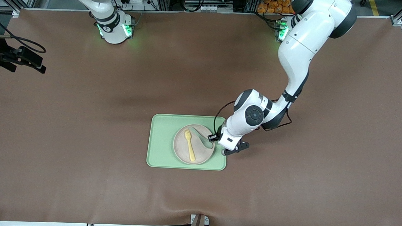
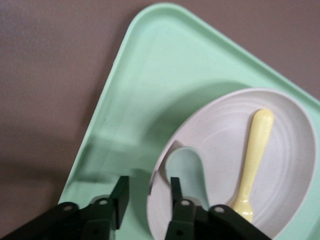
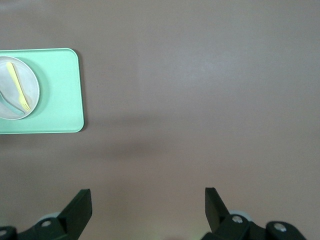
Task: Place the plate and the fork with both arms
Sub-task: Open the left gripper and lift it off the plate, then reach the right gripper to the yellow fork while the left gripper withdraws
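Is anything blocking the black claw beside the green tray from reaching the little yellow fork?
Only partly: a teal-green spoon lies in the off-white round plate between the left gripper and the pale-yellow plastic fork.

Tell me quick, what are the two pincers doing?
Left pincer: open, straddling the plate rim by the spoon, gripping nothing.
Right pincer: open, empty, waiting over bare table.

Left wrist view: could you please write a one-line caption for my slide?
Left gripper open astride the plate rim, with fork and spoon on it, plate on the green tray.
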`<state>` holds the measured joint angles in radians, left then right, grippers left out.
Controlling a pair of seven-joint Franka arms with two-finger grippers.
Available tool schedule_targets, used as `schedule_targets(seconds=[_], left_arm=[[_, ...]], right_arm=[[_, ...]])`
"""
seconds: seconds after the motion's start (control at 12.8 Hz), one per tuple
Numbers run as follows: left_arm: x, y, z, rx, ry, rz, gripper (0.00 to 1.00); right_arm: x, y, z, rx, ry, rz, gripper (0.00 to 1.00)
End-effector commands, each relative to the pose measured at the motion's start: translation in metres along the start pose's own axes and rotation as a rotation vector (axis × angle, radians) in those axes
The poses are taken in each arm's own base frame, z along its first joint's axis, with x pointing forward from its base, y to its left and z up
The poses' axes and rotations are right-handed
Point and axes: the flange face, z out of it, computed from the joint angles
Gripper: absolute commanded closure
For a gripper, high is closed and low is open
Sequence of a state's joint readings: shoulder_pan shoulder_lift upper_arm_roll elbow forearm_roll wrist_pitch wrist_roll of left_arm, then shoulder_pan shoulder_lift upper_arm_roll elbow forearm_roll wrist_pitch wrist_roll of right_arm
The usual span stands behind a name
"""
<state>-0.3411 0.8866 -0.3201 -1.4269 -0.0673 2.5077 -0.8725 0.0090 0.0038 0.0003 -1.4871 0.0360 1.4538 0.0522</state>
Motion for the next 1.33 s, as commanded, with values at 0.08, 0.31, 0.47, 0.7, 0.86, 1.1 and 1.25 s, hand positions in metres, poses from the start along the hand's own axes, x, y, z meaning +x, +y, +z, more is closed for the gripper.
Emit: schedule_targets(seconds=[0.08,0.31,0.47,0.7,0.86,1.1,1.25], left_arm=[[0.012,0.022,-0.073,-0.027,0.104,0.031,0.0],[0.032,0.019,-0.146,0.035,0.165,0.066,0.0],[0.042,0.017,-0.188,0.03,0.201,0.062,0.0],[0.064,-0.012,-0.234,0.112,0.214,0.027,0.0],[0.068,-0.029,-0.261,0.178,0.195,0.056,0.0],[0.065,-0.062,-0.29,0.287,0.119,0.141,0.0],[0.066,-0.088,-0.319,0.33,0.084,0.195,0.0]], right_arm=[[0.014,-0.004,0.022,0.046,-0.041,-0.056,0.0],[0.016,-0.023,0.021,0.06,-0.035,-0.084,0.0],[0.031,-0.044,0.041,0.085,-0.054,-0.112,0.0],[0.067,-0.085,0.07,0.084,-0.02,-0.159,0.0],[0.082,-0.128,0.089,0.076,-0.028,-0.144,0.0],[0.104,-0.162,0.121,0.068,0.006,-0.179,0.0],[0.115,-0.184,0.155,0.058,0.004,-0.198,0.0]])
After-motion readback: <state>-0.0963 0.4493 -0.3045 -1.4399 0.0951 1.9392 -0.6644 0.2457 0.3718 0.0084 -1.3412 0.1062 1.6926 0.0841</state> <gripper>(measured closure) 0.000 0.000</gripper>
